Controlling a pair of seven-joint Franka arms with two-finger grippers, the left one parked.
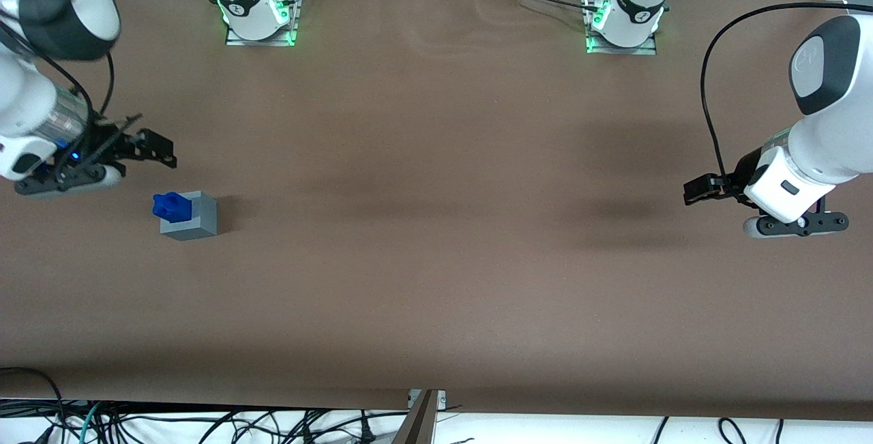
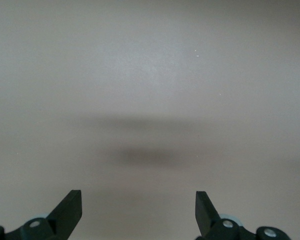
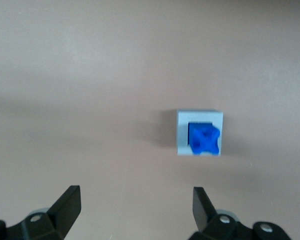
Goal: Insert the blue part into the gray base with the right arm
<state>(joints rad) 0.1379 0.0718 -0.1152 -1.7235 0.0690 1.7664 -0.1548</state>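
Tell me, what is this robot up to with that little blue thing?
The blue part already sits in the top of the gray base, at the working arm's end of the table. The right arm holds nothing: its hand is open, apart from the two pieces and nearer to the front camera than they are. The insertion looks done.

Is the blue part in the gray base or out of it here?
In. The blue part sits in the top recess of the gray base; the gripper hangs open, apart from both.
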